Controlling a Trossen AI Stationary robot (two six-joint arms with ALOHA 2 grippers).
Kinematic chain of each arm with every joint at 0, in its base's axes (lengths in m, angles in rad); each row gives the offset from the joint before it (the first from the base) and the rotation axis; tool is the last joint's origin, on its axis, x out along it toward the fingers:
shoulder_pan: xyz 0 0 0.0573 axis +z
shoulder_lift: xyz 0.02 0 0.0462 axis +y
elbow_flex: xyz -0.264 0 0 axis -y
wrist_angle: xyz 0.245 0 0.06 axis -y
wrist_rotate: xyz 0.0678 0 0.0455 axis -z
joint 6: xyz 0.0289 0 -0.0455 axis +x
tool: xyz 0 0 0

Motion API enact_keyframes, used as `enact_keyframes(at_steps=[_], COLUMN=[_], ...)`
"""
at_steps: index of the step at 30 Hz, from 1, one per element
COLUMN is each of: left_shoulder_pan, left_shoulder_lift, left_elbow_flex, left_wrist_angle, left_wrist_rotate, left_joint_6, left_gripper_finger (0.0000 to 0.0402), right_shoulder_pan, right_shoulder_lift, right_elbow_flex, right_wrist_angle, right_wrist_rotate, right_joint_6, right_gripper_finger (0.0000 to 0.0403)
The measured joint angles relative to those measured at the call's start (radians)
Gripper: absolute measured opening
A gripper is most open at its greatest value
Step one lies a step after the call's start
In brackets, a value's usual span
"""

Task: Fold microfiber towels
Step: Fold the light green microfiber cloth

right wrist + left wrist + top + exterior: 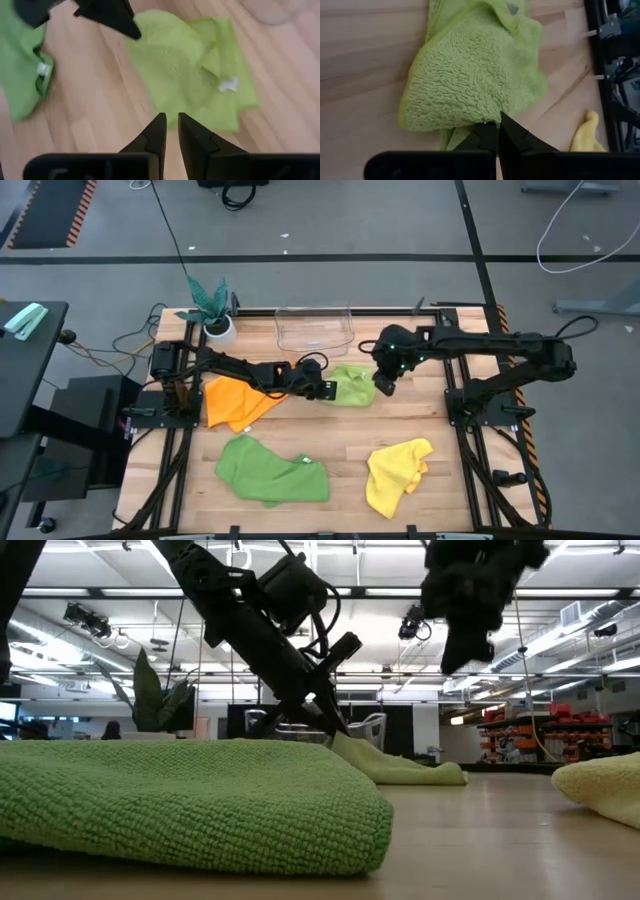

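At centre left of the high view a crumpled orange microfiber towel (238, 401) lies under the left arm. Just right of it, the left gripper (331, 389) is clenched on the near edge of the rumpled light lime green microfiber towel (353, 384). At centre right the right gripper (384, 385) hangs above that towel's far edge, fingers slightly parted, grasping nothing. Along the bottom lie the darker green microfiber towel (270, 471) and the bunched yellow microfiber towel (396, 471).
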Motion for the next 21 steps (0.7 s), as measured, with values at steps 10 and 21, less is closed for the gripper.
enact_keyframes(at_steps=[10,21], left_shoulder_pan=[0.020,0.013], left_shoulder_lift=[0.000,0.000], left_elbow_flex=[0.000,0.000], left_wrist_angle=[-0.053,-0.082], left_wrist_rotate=[-0.007,0.044], left_joint_6=[0.009,0.008], left_gripper_finger=[0.0062,0.0065], right_shoulder_pan=[-0.087,-0.087], right_shoulder_lift=[0.036,0.071], right_elbow_flex=[-0.225,-0.228], right_wrist_angle=[0.265,0.305], right_wrist_rotate=[-0.030,-0.076], right_joint_6=[0.063,0.042], right_gripper_finger=[0.0055,0.0065])
